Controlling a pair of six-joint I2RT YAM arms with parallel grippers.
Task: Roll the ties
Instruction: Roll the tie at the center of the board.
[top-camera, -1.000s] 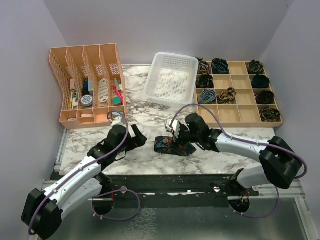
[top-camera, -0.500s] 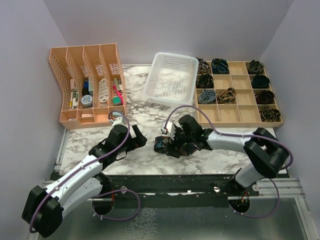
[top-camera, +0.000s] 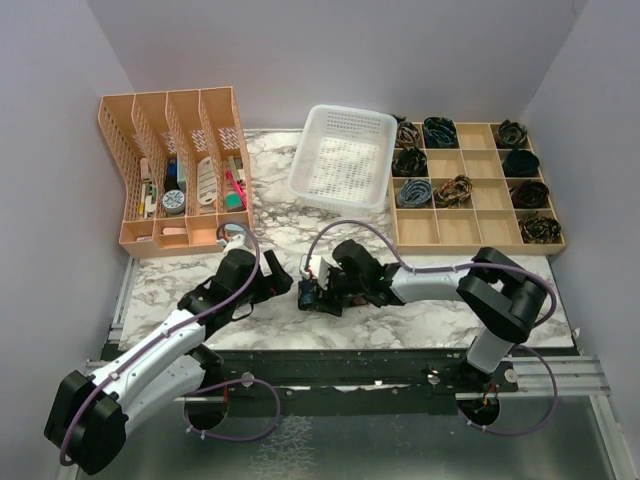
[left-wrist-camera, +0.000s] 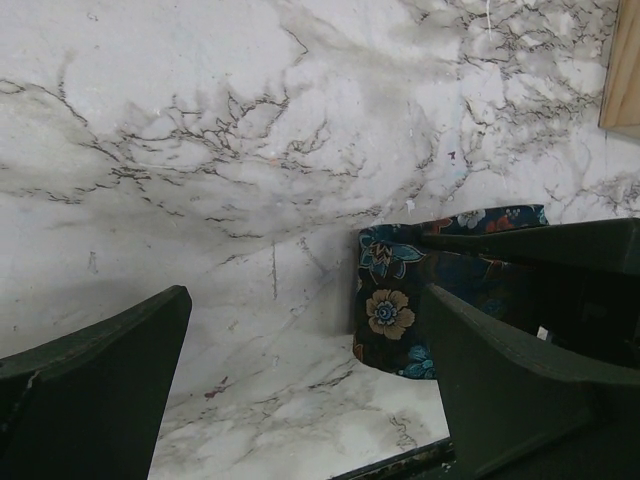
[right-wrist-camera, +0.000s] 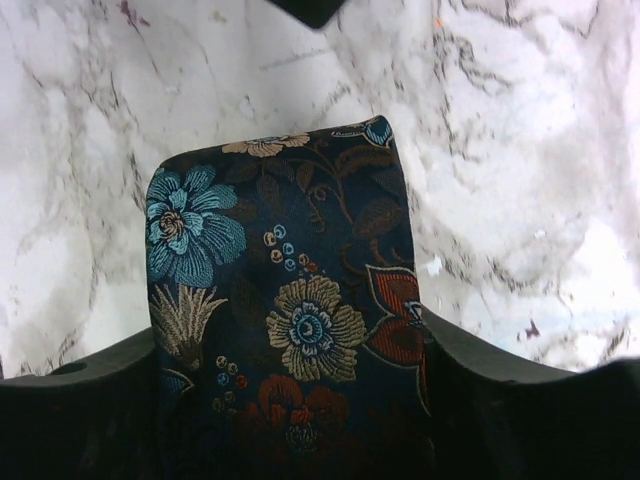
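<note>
A rolled tie (top-camera: 322, 292) of dark navy fabric with large blue, tan and red flowers lies on the marble table (top-camera: 420, 320) near its front middle. My right gripper (top-camera: 312, 296) reaches in from the right. In the right wrist view the tie (right-wrist-camera: 290, 250) fills the gap of that gripper (right-wrist-camera: 290, 340), and both fingers touch its edges. My left gripper (top-camera: 280, 277) sits just left of the tie and stands wide open with nothing in it. In the left wrist view the tie (left-wrist-camera: 392, 312) lies beside the right finger of that gripper (left-wrist-camera: 308, 300).
A white basket (top-camera: 343, 158) stands at the back middle. A wooden compartment tray (top-camera: 470, 215) with several rolled ties is at the back right. An orange desk organizer (top-camera: 175, 170) is at the back left. The table's front edge runs close in front of both grippers.
My right arm has moved left and down to the tie, ending beside the left gripper, and its jaws have narrowed onto the tie. The left arm has not moved.
</note>
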